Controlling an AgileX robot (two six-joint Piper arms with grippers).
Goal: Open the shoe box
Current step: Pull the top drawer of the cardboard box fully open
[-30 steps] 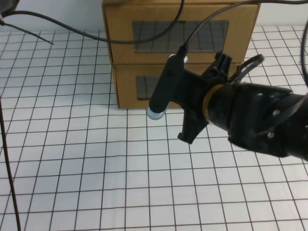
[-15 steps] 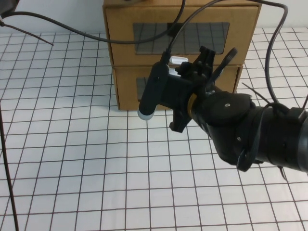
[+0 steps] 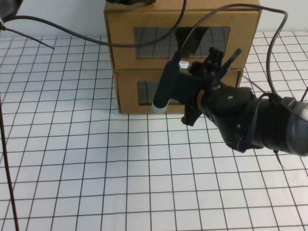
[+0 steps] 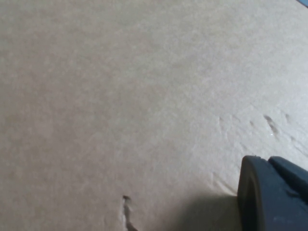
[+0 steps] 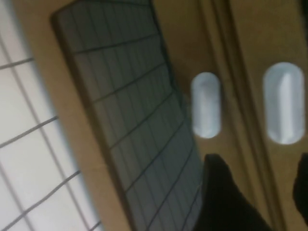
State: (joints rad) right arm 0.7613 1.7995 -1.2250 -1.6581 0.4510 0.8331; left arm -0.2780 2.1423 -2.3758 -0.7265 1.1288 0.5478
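Two brown cardboard shoe boxes are stacked at the far side of the table, the upper box [image 3: 183,21] on the lower box [image 3: 130,98]. Each has a dark window in its front. My right gripper [image 3: 222,60] is open, pointing at the box fronts near the seam between them. In the right wrist view its dark fingers [image 5: 226,192] stand apart with bare cardboard between them, and two white oval marks [image 5: 206,105] lie ahead. My left gripper [image 3: 130,1] sits on top of the upper box. Both of its fingers [image 4: 272,195] show, shut together, close over plain cardboard [image 4: 120,96].
The boxes stand on a white table with a black grid [image 3: 96,168]. Black cables [image 3: 72,34] trail across the far left and loop over the boxes. The right arm's bulky body [image 3: 250,118] fills the space in front of the boxes on the right.
The right gripper has gone from shut to open. The right arm moved slightly left, then back to the right, near the box fronts.
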